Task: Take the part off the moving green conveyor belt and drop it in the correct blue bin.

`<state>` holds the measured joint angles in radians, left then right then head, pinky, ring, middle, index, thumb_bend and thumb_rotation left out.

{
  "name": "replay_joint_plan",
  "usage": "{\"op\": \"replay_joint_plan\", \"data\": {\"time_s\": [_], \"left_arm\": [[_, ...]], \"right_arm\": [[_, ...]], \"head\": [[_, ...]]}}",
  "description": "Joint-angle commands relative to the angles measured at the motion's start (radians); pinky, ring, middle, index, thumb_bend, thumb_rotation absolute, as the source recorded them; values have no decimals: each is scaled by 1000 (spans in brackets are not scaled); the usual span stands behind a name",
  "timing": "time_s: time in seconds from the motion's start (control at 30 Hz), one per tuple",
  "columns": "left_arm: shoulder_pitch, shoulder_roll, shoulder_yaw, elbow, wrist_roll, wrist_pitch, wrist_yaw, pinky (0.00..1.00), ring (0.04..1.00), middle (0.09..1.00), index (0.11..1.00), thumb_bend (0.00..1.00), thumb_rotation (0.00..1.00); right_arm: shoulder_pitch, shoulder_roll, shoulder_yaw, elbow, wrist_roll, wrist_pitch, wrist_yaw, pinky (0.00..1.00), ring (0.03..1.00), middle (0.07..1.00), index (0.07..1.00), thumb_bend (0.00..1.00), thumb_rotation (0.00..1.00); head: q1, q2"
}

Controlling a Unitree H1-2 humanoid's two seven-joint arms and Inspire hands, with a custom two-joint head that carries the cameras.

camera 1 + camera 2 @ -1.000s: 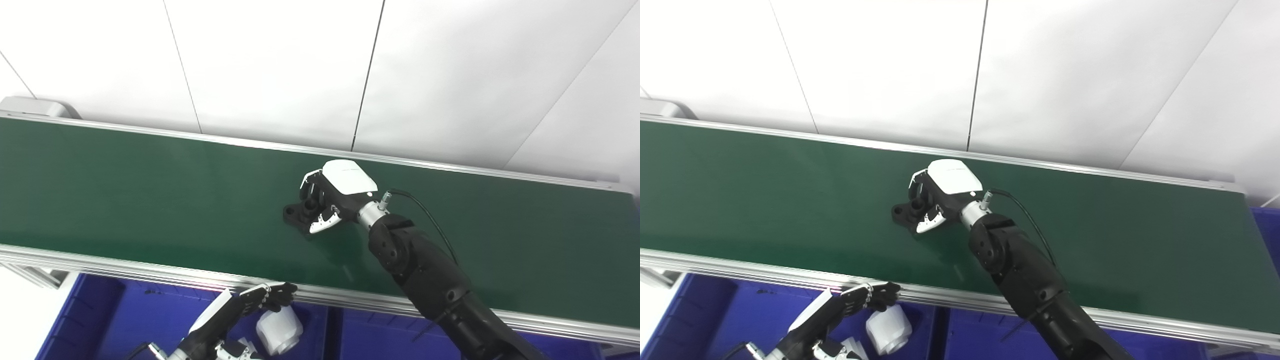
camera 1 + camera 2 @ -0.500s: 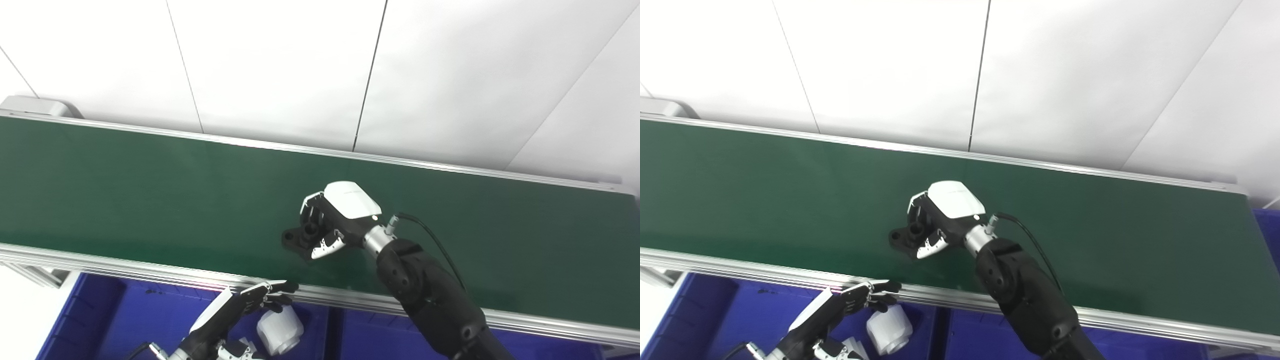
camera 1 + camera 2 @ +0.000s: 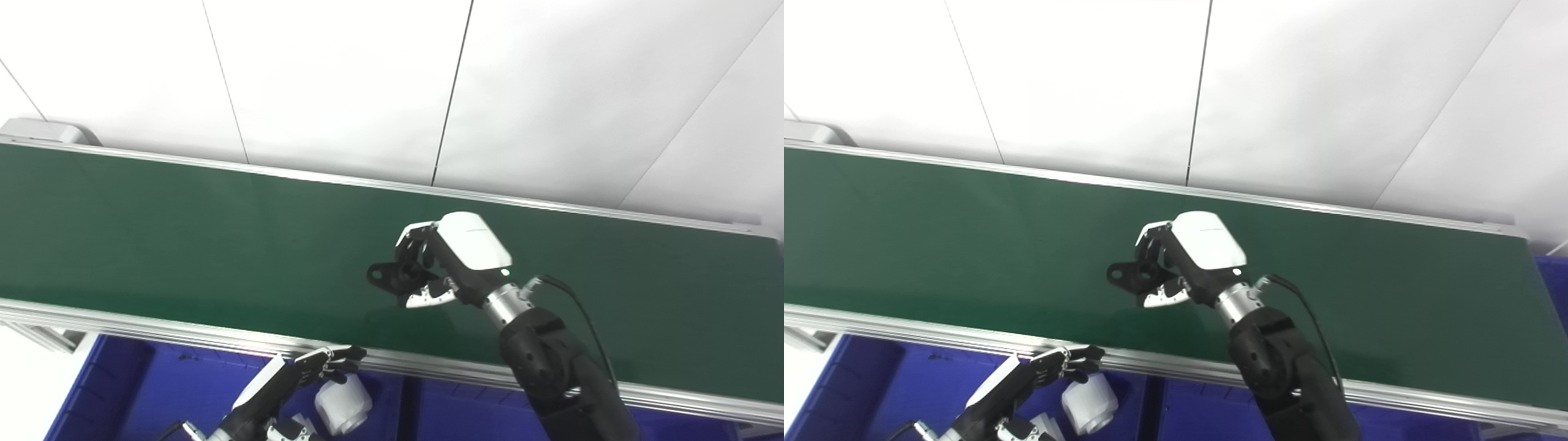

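My right hand is shut on a small black part with a ring-shaped lug, held above the green conveyor belt near its middle. The part sticks out to the left of the fingers; it also shows in the right eye view. My left hand hovers low over the left blue bin, fingers spread and empty, just below the belt's front rail.
A white cylindrical part lies in the left blue bin beside my left hand. A second blue bin sits to the right of a divider. The aluminium rail runs along the belt's near edge. A white wall stands behind.
My right hand closed on the black part, drew it toward the near edge, then lifted it off the belt and carried it right. The left hand stayed in place.
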<state>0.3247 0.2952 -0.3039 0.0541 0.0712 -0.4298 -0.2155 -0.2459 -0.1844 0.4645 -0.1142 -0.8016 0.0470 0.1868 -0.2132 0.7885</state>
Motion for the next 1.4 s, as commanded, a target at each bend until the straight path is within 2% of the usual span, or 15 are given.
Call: {"op": "replay_joint_plan", "data": {"time_s": [0.0,0.27,0.33,0.37,0.57,0.63,0.67,0.77,0.83,0.97,1.07,1.1,1.27,1.37], "left_arm": [[0,3,4,-29,-9,-39,-4,721,815,843,807,895,266],[-2,3,8,-29,-15,-39,-14,717,813,842,805,899,273],[-2,5,9,-34,-10,-39,-14,721,813,840,804,897,274],[-1,7,9,-37,-15,-39,-19,722,814,841,805,894,275],[2,18,17,-54,-27,-39,-38,737,822,848,814,884,290],[6,20,21,-63,-34,-40,-42,713,811,844,811,885,290],[8,23,23,-69,-38,-40,-46,703,805,843,811,882,287],[13,29,30,-84,-41,-38,-54,712,811,848,816,881,293],[13,30,34,-85,-56,-38,-65,718,815,851,820,882,285],[12,30,39,-87,-63,-38,-78,713,810,851,821,869,280],[7,28,46,-86,-65,-38,-86,715,809,849,817,872,263],[4,29,48,-87,-66,-36,-88,713,807,846,817,874,262],[-5,31,60,-104,-72,-19,-98,715,804,844,818,878,275],[-8,36,67,-106,-68,-22,-103,743,820,851,829,867,299]], "right_arm": [[3,-6,-26,-67,5,-5,-16,214,405,503,487,517,0],[86,-38,-88,-168,32,1,11,211,403,503,487,517,0],[116,-43,-105,-193,47,-3,9,169,257,477,486,526,0],[141,-52,-114,-212,56,-8,10,163,236,473,486,527,0],[273,-87,-149,-316,72,-16,23,168,234,470,485,527,0],[326,-97,-157,-354,69,-23,22,171,237,470,484,527,0],[353,-102,-161,-372,65,-28,19,192,271,435,500,521,0],[413,-111,-169,-401,64,-50,4,217,307,415,521,516,0],[476,-119,-177,-423,71,-58,-4,199,280,402,521,515,0],[569,-126,-189,-445,69,-70,-21,201,266,464,490,525,0],[635,-131,-199,-451,78,-76,-35,274,350,430,516,520,0],[651,-131,-202,-453,79,-78,-38,311,393,447,518,521,0],[698,-128,-208,-435,70,-103,-66,309,392,448,523,520,0],[696,-131,-202,-393,48,-118,-81,338,429,488,491,523,0]], "head": [[0,1],[-14,6],[-18,12],[-28,20],[-69,34],[-74,43],[-79,58],[-95,64],[-107,68],[-118,81],[-122,88],[-128,99],[-142,136],[-144,149]]}}
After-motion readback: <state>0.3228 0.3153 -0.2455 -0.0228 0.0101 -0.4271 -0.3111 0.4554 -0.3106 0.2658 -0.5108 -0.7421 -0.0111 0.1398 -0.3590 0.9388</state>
